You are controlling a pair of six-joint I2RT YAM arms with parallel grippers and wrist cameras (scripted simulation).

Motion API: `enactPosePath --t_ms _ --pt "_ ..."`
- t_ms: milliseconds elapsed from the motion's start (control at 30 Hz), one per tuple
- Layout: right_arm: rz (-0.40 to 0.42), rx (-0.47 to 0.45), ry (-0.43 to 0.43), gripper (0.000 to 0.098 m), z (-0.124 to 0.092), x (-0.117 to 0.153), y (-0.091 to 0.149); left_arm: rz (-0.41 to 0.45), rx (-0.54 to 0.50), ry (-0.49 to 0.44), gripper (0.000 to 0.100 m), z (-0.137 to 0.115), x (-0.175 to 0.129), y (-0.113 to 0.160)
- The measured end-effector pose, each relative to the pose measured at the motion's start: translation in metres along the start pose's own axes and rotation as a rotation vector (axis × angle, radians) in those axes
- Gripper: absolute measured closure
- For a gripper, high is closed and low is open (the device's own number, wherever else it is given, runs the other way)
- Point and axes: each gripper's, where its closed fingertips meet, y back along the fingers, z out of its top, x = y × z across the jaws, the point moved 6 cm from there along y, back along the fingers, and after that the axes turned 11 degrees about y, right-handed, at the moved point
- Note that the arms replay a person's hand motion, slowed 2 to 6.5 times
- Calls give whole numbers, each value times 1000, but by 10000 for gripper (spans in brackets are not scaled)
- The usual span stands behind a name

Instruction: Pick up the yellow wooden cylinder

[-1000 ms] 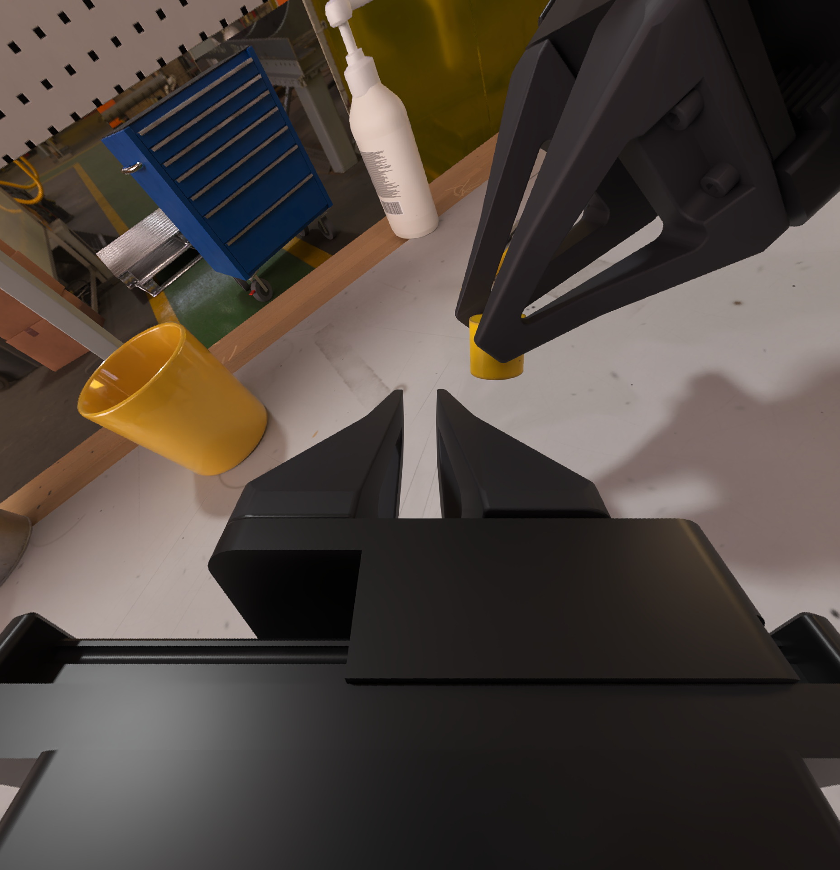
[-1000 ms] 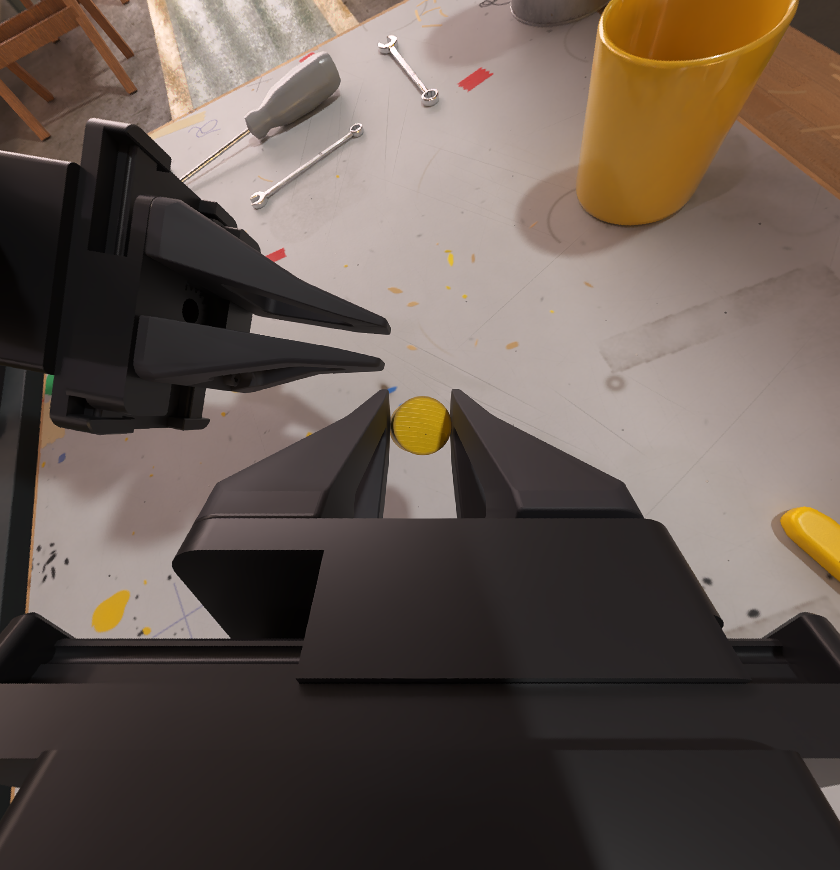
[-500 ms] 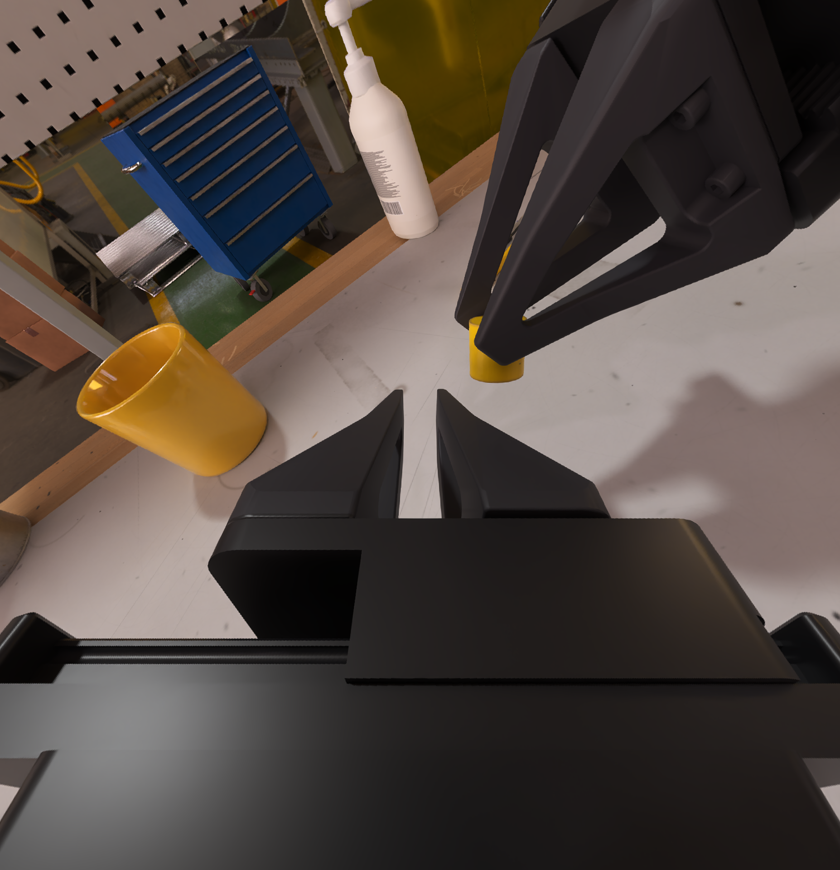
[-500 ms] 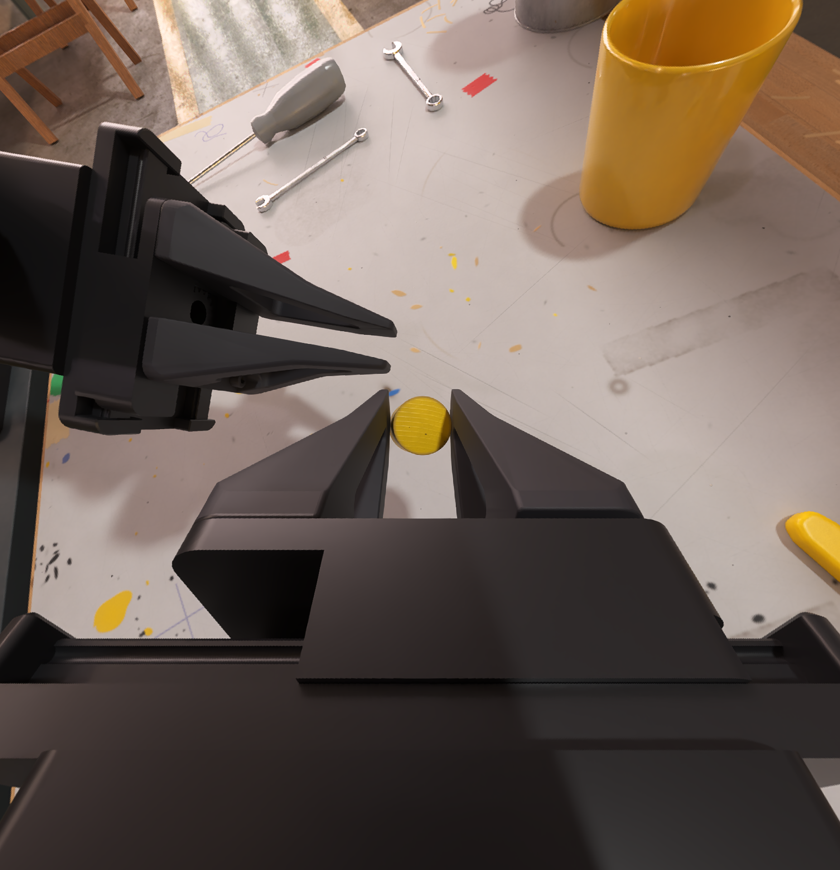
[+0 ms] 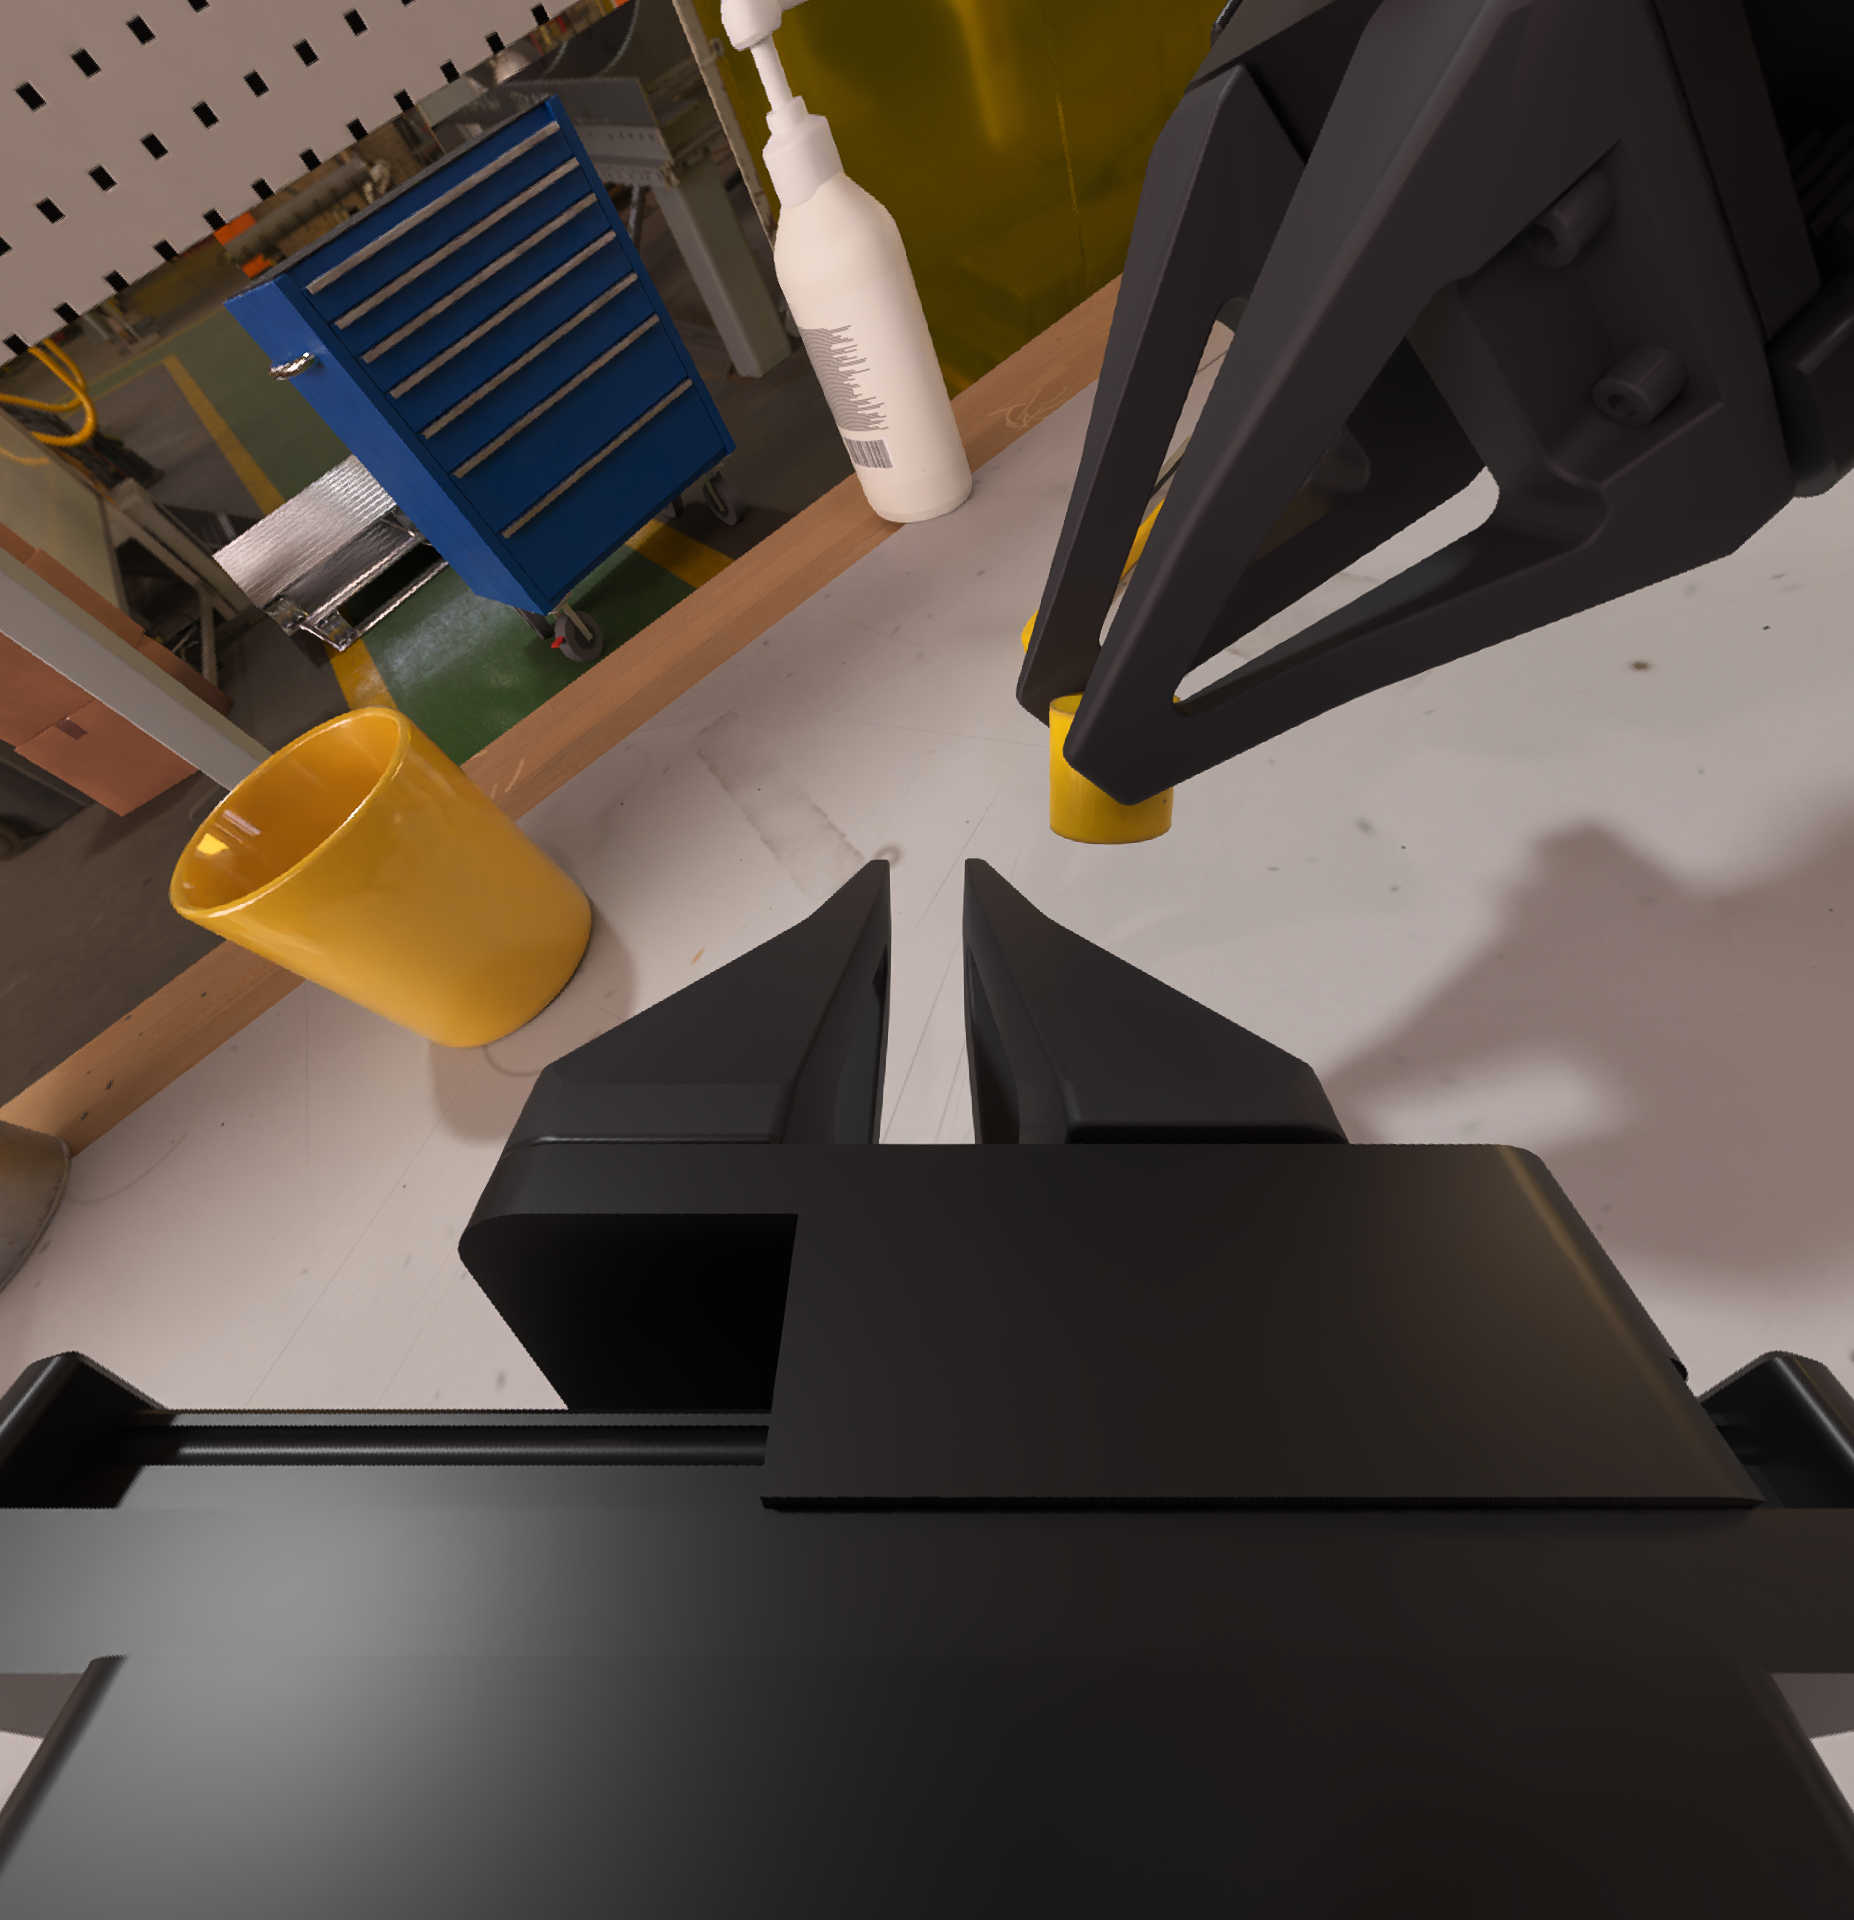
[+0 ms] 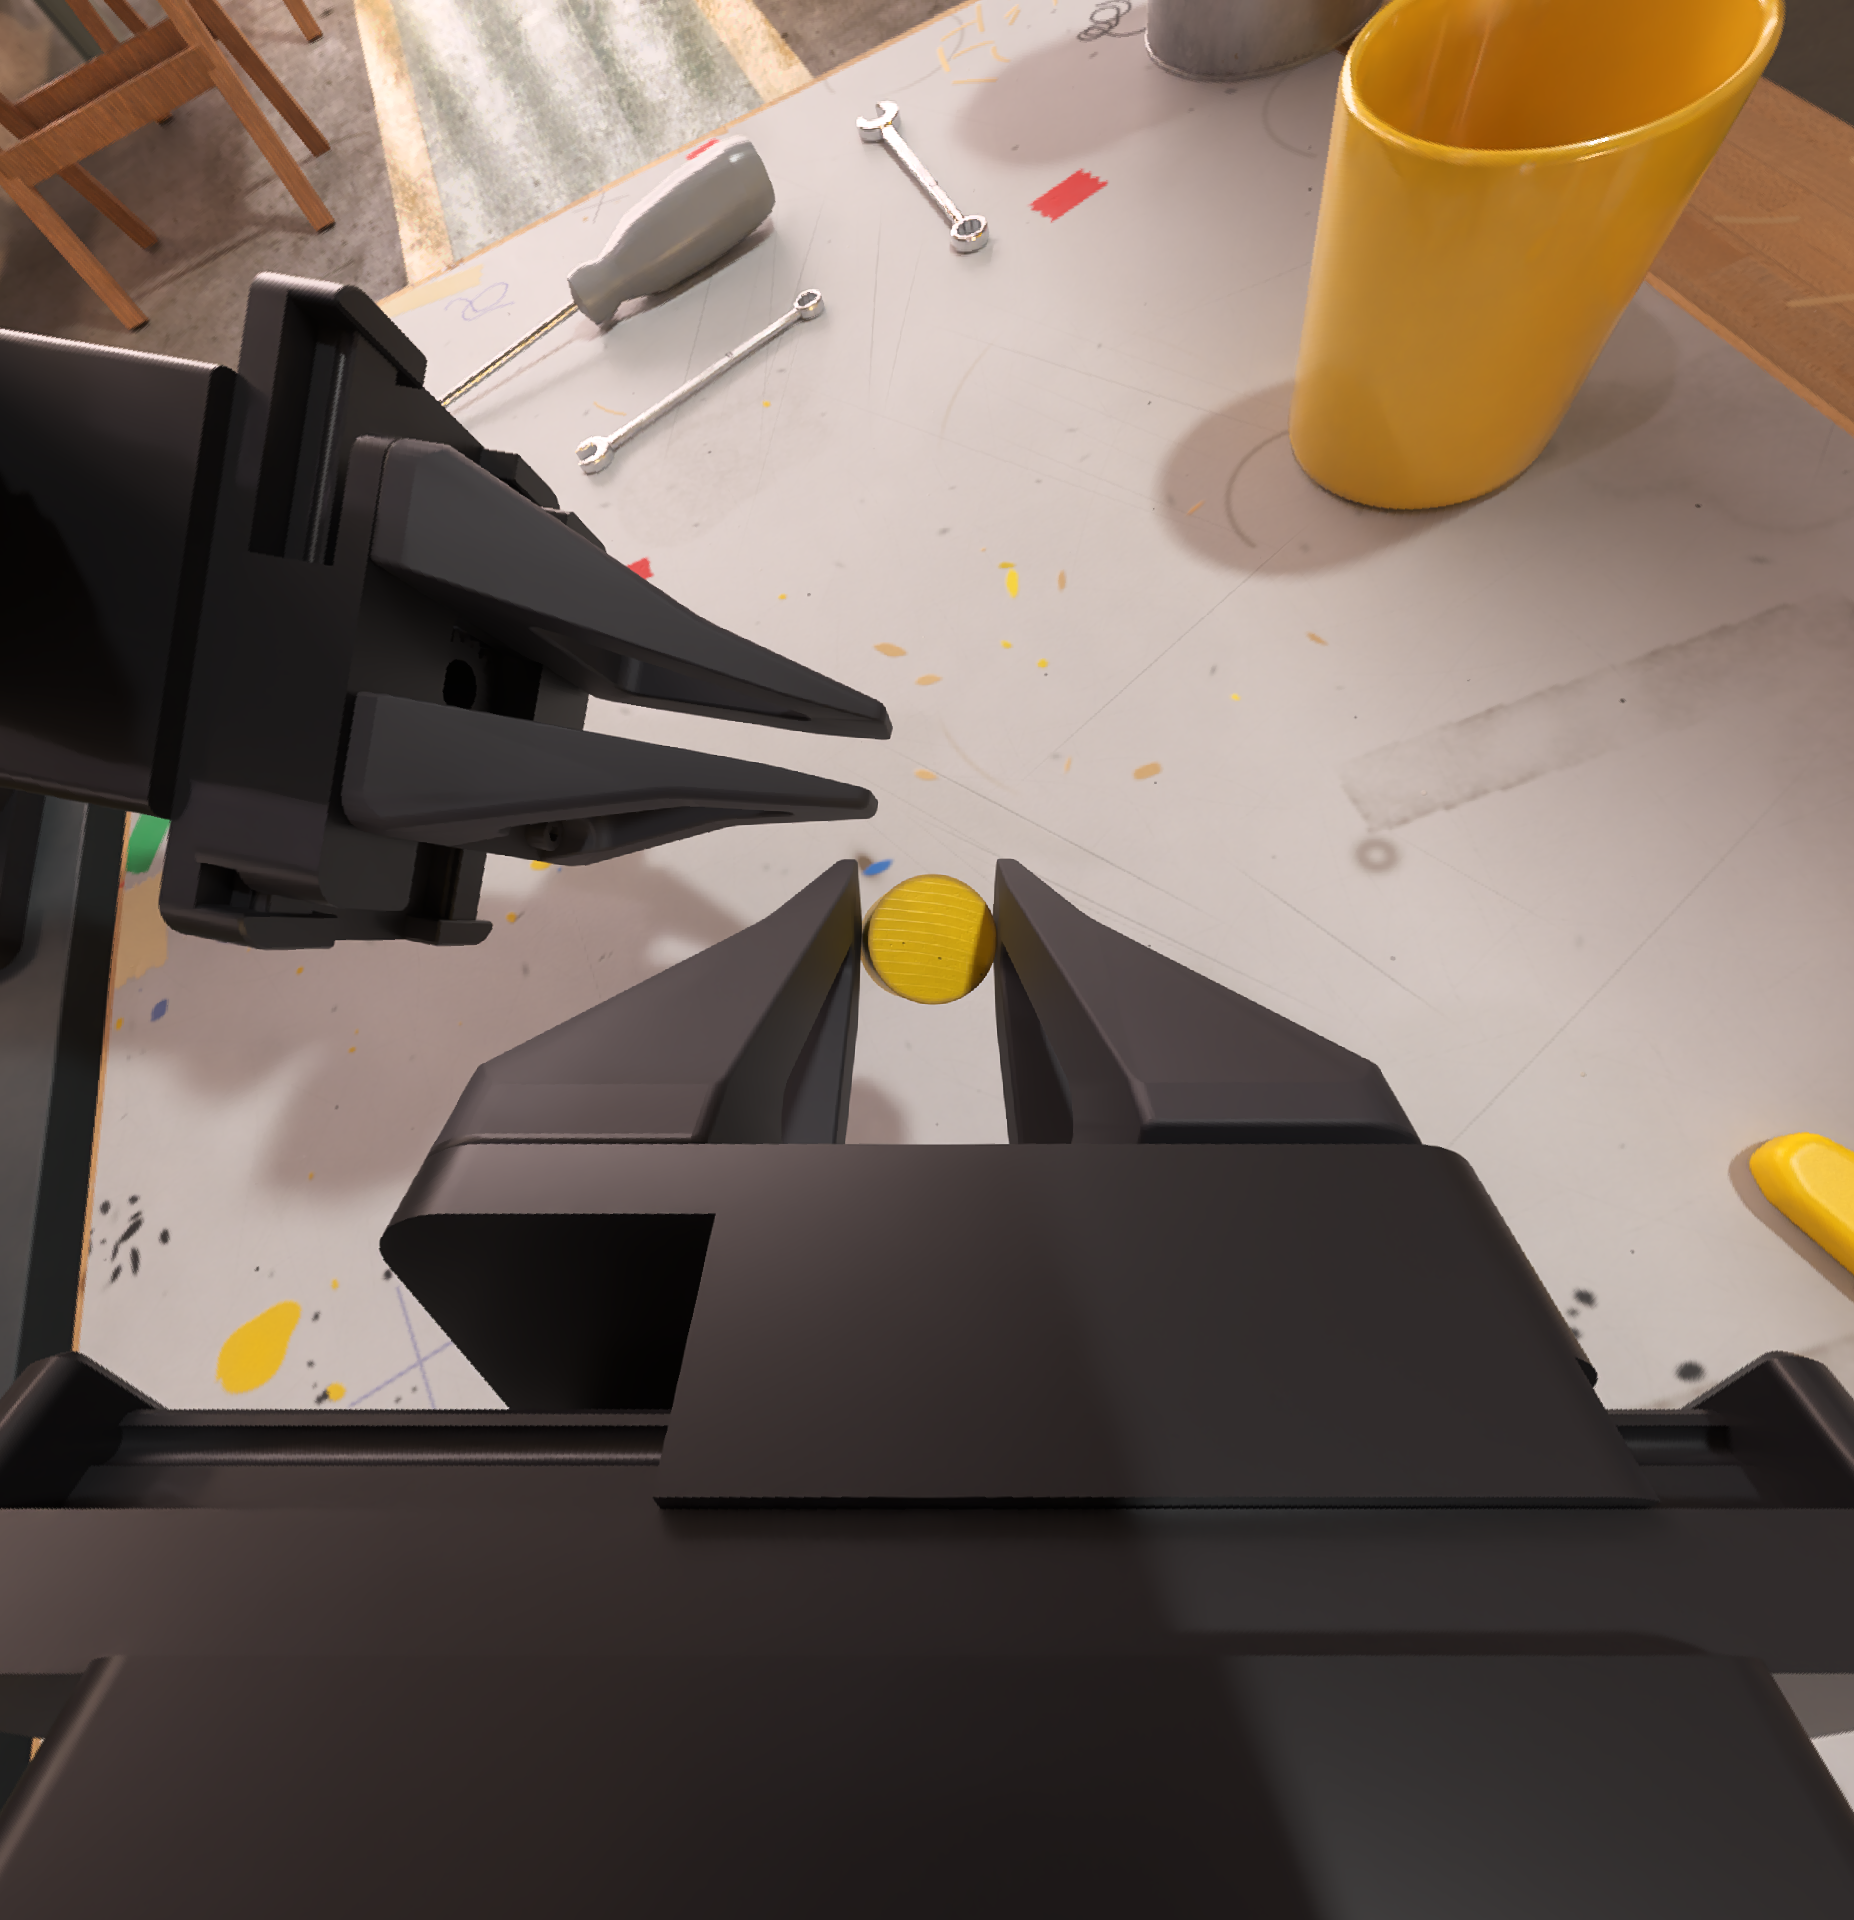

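Workshop clutter rings your white, paint-flecked table, and you've a blue tool cabinet standing beyond its far wooden edge. Biggest on the table is the yellow cup, far right in the right wrist view; then the white pump bottle at the far edge, the grey-handled screwdriver and two spanners. Your left gripper hangs just beside the action, jaws nearly together, holding nothing. Your right gripper is clamped on the yellow wooden cylinder, one finger on each side of its round wall, upright near the table's middle. Whether its base touches the table, you can't tell. It's likely light, stiff and smooth, so keep that mid-height side grip firm.
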Motion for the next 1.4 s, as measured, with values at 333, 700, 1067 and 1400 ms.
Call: enactPosePath --t_ms 333,700,1067,1400 --pt "3 -8 -6 763 0 -1 2 0 3 2 884 -1 0 0" --pt "20 -25 -20 763 1 -1 4 0 -1 4 885 -1 0 -1" --pt "34 -38 -46 763 -1 -2 4 4 -17 9 884 2 1 -1" --pt "28 -46 -53 763 -2 -4 5 5 -24 10 885 2 1 1"
